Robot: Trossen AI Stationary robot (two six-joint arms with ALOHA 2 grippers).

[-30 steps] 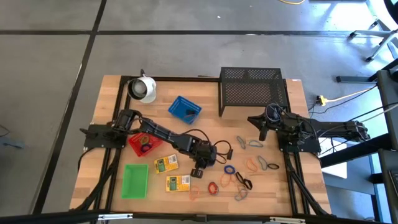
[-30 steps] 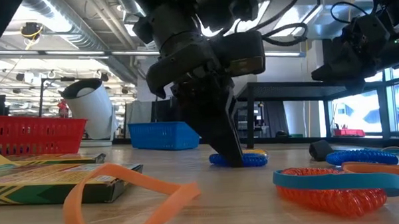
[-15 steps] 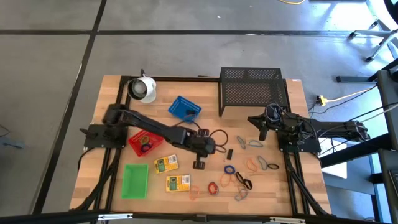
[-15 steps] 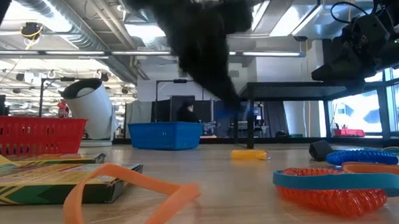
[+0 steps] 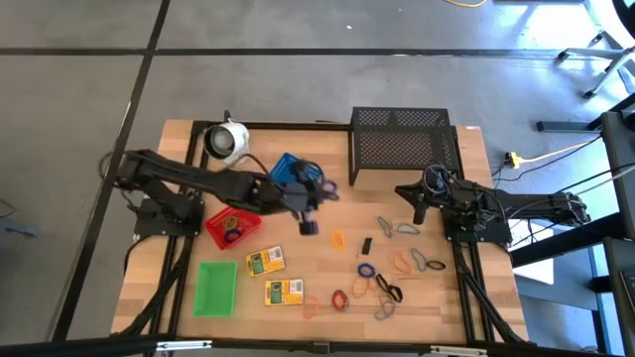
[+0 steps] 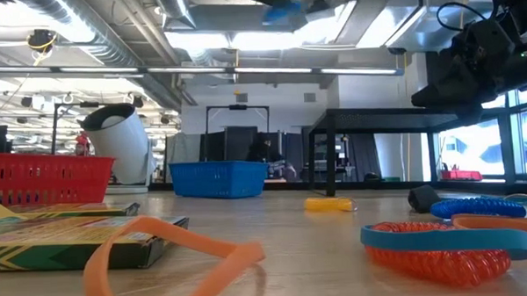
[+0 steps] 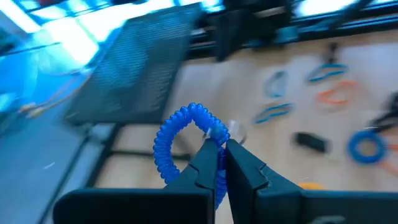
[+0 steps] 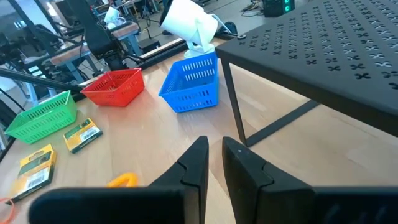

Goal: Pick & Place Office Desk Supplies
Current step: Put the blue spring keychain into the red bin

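Left end effector (image 7: 219, 144) pinches blue coiled loop (image 7: 180, 134) above table.

Blue loop (image 7: 186, 134) — now lifted, tray-ward

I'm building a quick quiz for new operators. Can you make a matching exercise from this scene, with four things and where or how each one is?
Things:
1. blue coiled loop
2. red plastic tray
3. green plastic tray
4. black wire-mesh rack

States:
a. empty
b. pinched in the left gripper
c. stands by the right gripper
d. holds small loops

Pairs: 1-b, 2-d, 3-a, 4-c
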